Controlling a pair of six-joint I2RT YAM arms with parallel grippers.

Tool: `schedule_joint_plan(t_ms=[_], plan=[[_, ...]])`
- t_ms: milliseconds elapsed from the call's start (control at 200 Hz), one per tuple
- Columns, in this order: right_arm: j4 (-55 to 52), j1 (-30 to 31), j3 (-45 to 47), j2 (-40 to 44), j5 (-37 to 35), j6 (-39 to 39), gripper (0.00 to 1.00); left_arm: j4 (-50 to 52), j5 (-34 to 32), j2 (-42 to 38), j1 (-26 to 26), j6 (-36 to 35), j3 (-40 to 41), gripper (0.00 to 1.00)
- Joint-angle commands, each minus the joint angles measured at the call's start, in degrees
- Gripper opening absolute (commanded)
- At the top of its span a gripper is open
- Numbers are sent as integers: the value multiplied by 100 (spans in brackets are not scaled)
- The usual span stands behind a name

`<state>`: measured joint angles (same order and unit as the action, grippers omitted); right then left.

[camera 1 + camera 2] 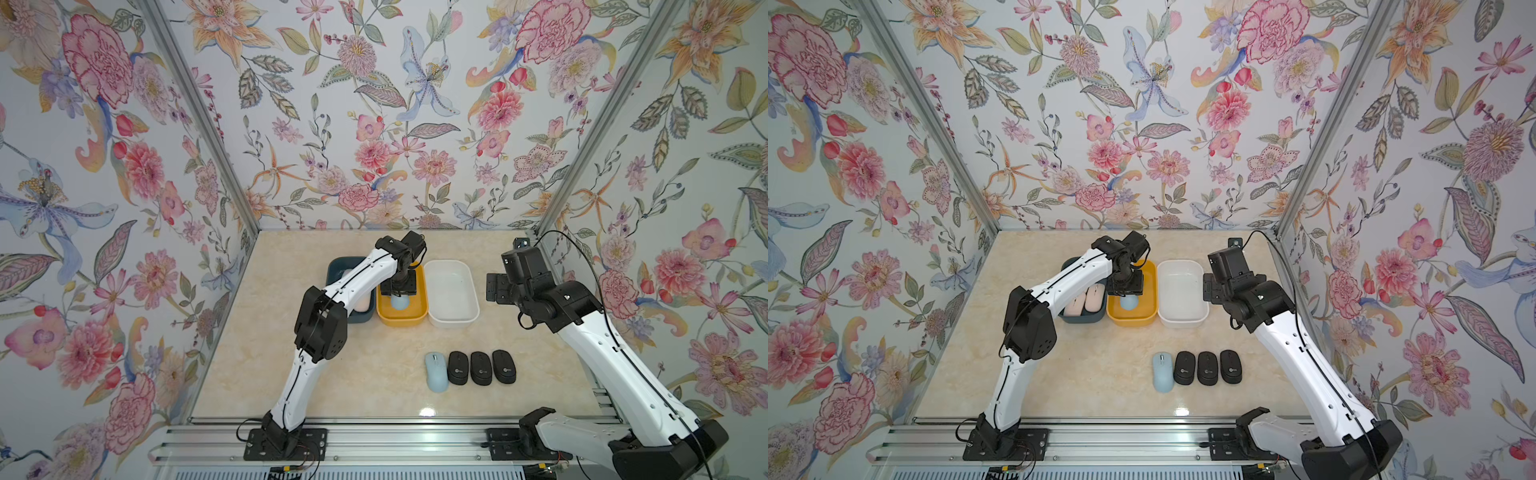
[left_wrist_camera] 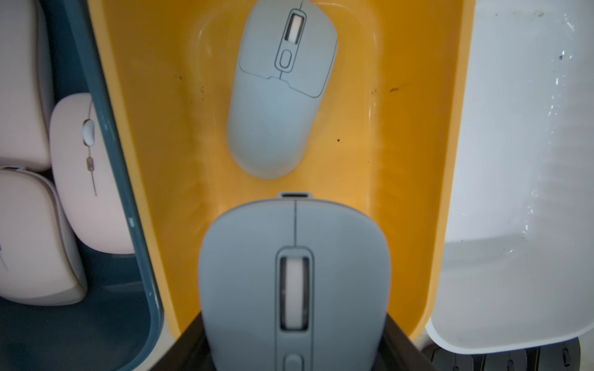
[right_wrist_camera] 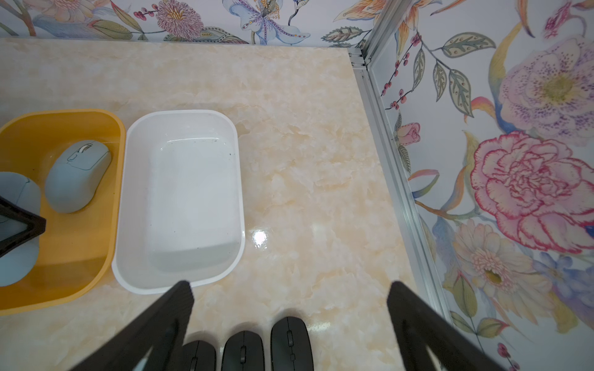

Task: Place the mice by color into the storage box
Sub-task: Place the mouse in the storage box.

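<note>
My left gripper (image 1: 400, 293) hangs over the yellow box (image 1: 402, 322), shut on a light blue mouse (image 2: 294, 282) whose sides its dark fingers (image 2: 193, 340) clamp. A second light blue mouse (image 2: 279, 96) lies inside that box, just beyond the held one. Three pale pink mice (image 2: 90, 173) lie in the dark blue box (image 1: 1084, 319) beside it. On the table near the front sit a third light blue mouse (image 1: 436, 372) and three black mice (image 1: 481, 368) in a row. My right gripper (image 3: 289, 289) hovers open and empty to the right of the white box (image 1: 453, 322).
The white box (image 3: 180, 282) holds nothing. The three boxes stand side by side at the back of the marble table (image 1: 353, 374). Floral walls with metal posts (image 1: 552, 216) close in the left, back and right sides. A rail (image 1: 395, 440) carrying both arm bases runs along the front.
</note>
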<state>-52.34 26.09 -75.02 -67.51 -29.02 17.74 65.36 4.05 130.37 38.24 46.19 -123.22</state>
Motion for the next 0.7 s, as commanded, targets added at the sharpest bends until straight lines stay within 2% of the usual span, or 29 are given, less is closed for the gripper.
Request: schedule_joint_plan(t_ms=[0,695], plan=[[-161,-6,5,94,-104,-45,98,117,34,218,-113,-201,-245,50],[-126,-16,84,28,-157,5,99,117,118,865,-296,-361,-271,54]])
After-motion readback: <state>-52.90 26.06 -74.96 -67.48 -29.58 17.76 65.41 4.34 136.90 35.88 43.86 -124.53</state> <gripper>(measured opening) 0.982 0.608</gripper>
